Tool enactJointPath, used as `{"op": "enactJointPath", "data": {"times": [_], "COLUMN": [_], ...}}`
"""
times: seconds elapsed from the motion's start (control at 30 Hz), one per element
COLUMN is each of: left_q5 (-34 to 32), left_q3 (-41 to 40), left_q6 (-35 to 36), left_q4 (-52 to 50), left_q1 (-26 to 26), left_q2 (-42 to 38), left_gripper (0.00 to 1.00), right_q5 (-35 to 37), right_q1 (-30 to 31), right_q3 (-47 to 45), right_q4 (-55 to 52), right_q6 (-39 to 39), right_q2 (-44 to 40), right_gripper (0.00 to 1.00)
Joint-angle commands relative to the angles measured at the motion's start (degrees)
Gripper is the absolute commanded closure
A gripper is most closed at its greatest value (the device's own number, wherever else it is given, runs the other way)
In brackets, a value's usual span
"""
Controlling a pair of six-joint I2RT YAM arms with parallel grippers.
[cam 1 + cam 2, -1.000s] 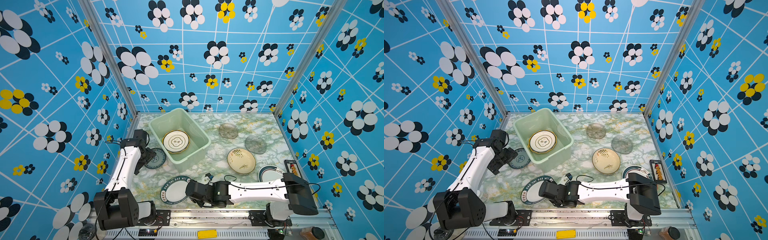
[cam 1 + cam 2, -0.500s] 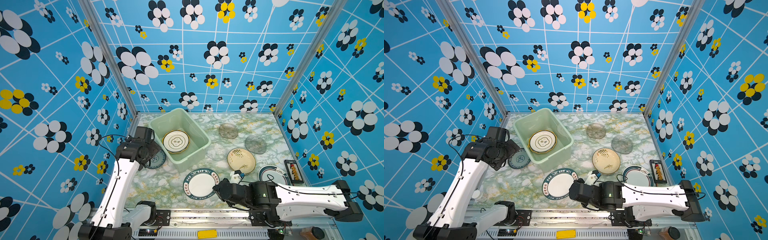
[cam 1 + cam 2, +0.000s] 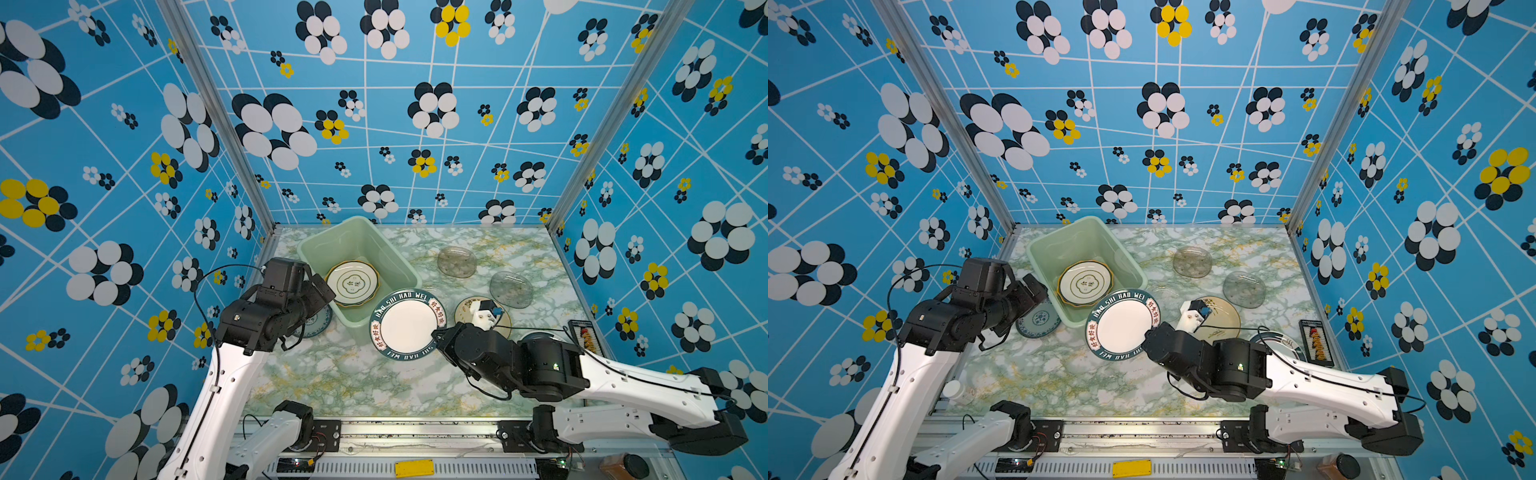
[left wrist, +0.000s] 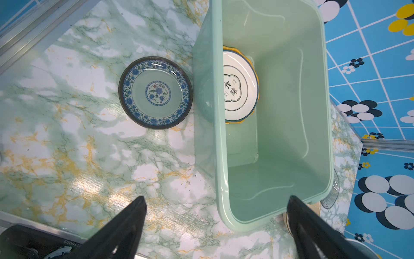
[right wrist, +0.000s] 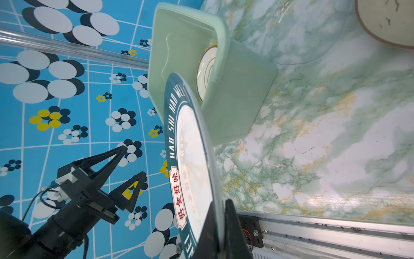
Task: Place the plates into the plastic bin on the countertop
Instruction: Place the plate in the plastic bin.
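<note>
My right gripper (image 3: pixel 436 336) (image 5: pixel 220 215) is shut on the rim of a white plate with a dark teal lettered border (image 3: pixel 407 324) (image 3: pixel 1121 324) (image 5: pixel 190 157). It is held above the countertop (image 3: pixel 332 374), with its far edge at the near corner of the mint plastic bin (image 3: pixel 357 241) (image 3: pixel 1084 241) (image 4: pixel 280 89). A white dark-rimmed plate (image 3: pixel 352 283) (image 4: pixel 237 87) lies in the bin on a yellow one. My left gripper (image 3: pixel 320 295) (image 4: pixel 216 197) hangs open beside the bin, above a small blue-patterned plate (image 4: pixel 155 93) (image 3: pixel 1038 322).
On the countertop lie a cream plate (image 3: pixel 482 316) (image 3: pixel 1219 318), three clear glass plates (image 3: pixel 456 262) (image 3: pixel 511 289), and a dark-rimmed plate (image 3: pixel 1281 343) half under my right arm. A small black tray (image 3: pixel 584 336) sits at the right wall.
My right gripper has lifted the lettered plate from the front of the countertop and carried it back toward the bin. My left arm has risen from the small patterned plate.
</note>
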Motion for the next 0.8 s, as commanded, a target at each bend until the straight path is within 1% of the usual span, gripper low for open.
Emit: {"op": "enactJointPath", "data": {"times": [0.0, 0.17, 0.33, 0.43, 0.53, 0.63, 0.77], "left_q5": [-0.6, -0.6, 1.2, 2.1, 1.2, 1.3, 1.9], "left_q3": [3.1, 4.4, 4.6, 5.2, 5.4, 5.6, 5.6], "left_q6": [4.2, 5.6, 11.0, 13.8, 15.1, 14.7, 13.7], "left_q4": [-1.2, 0.8, 5.8, 6.2, 6.1, 6.1, 6.9], "left_q1": [-0.4, -0.5, -0.7, -0.6, -0.6, -0.6, -0.6], "left_q2": [-0.5, -1.0, -0.6, 0.6, 0.9, 1.1, 1.7], "left_gripper": [0.01, 0.01, 0.01, 0.01, 0.01, 0.01, 0.01], "right_q5": [0.2, -6.0, -13.6, -16.6, -18.2, -19.0, -19.3], "right_q1": [-3.2, -10.7, -17.0, -19.3, -20.4, -21.1, -21.2], "right_q3": [6.6, 11.3, 15.3, 19.2, 23.4, 27.0, 34.0], "right_q4": [-1.4, 0.6, 3.9, 4.3, 4.5, 4.3, 2.7], "right_q6": [-9.2, -10.1, -10.1, -10.7, -10.2, -8.5, -7.1], "right_q2": [2.7, 7.5, 14.5, 19.3, 23.6, 28.4, 35.6], "right_gripper": [1.00, 1.00, 1.00, 1.00, 1.00, 1.00, 1.00]}}
